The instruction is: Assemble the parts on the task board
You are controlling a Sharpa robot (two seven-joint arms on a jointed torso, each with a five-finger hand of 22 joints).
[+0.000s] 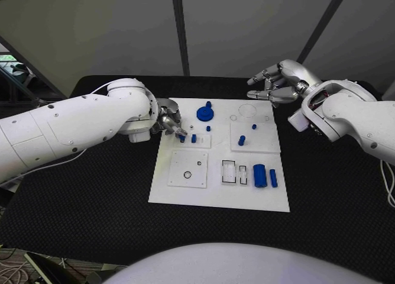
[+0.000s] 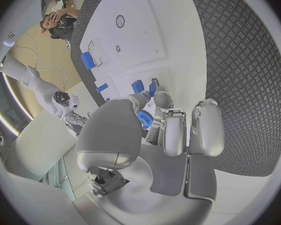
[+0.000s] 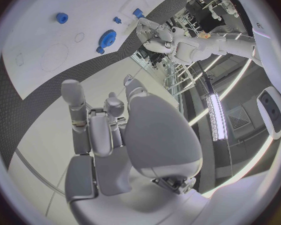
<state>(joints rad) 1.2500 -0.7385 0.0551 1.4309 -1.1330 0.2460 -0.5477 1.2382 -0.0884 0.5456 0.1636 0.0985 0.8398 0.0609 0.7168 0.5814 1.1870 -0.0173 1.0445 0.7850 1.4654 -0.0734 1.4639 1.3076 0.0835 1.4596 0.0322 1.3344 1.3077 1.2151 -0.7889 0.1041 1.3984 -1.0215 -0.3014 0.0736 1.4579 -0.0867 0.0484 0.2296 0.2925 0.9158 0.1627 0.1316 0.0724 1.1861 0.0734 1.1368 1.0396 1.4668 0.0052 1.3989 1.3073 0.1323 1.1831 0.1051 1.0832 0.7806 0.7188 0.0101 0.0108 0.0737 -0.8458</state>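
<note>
The white task board (image 1: 219,189) lies mid-table. My left hand (image 1: 170,123) reaches over its far left part, and its thumb and one finger pinch a small blue peg (image 1: 182,138) (image 2: 152,89) above the board. A second peg (image 1: 194,138) (image 2: 137,86) stands beside it. A blue gear (image 1: 204,112) (image 2: 145,119) (image 3: 107,37) sits on the far middle of the board. Two blue cylinders (image 1: 259,175) lie near the right edge. My right hand (image 1: 278,83) (image 3: 106,130) hovers beyond the far right corner, fingers apart and empty.
More small blue pegs (image 1: 241,140) (image 1: 253,126) stand on the board's right half. A square plate with a ring hole (image 1: 188,168) and two slots (image 1: 234,173) lie toward the near side. Black matting (image 1: 87,201) surrounds the board.
</note>
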